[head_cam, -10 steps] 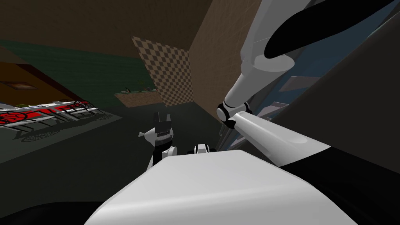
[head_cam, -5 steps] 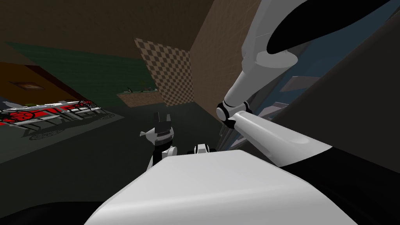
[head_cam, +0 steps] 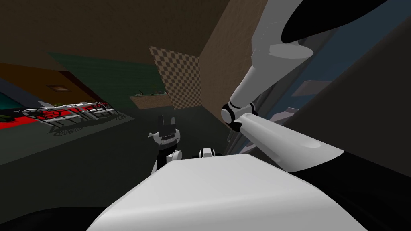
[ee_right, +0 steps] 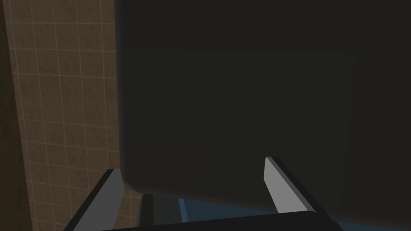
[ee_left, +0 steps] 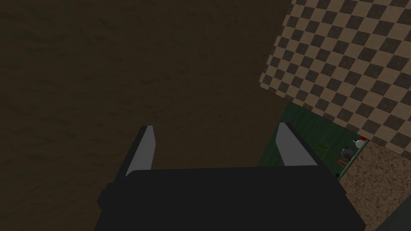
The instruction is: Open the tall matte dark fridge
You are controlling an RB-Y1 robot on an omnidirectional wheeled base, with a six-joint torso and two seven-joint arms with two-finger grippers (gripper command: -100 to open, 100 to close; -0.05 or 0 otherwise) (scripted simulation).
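The tall dark fridge stands at my right, its matte door (head_cam: pixel 361 100) swung partly off a blue interior (head_cam: pixel 317 68) with pale shelves (head_cam: pixel 309 86). My right arm (head_cam: pixel 257 84) reaches up along that gap. In the right wrist view, the right gripper (ee_right: pixel 192 164) is open. The dark door panel (ee_right: pixel 249 100) lies close behind its fingers, with a strip of the blue interior (ee_right: pixel 208 210) under the panel's lower edge. My left gripper (head_cam: pixel 167 118) hangs low in front of me, open (ee_left: pixel 214 126) and holding nothing.
A tan tiled wall (head_cam: pixel 224 60) runs beside the fridge on its left. A checkered wall panel (head_cam: pixel 176 76) and a low counter (head_cam: pixel 150 100) with small items stand ahead. A red patterned piece with pale rails (head_cam: pixel 68 112) lies far left on the dark floor (head_cam: pixel 100 148).
My head view has swung, so the room has slid to the right in the picture and more of the red piece shows. The right arm has edged right. The left gripper has not moved.
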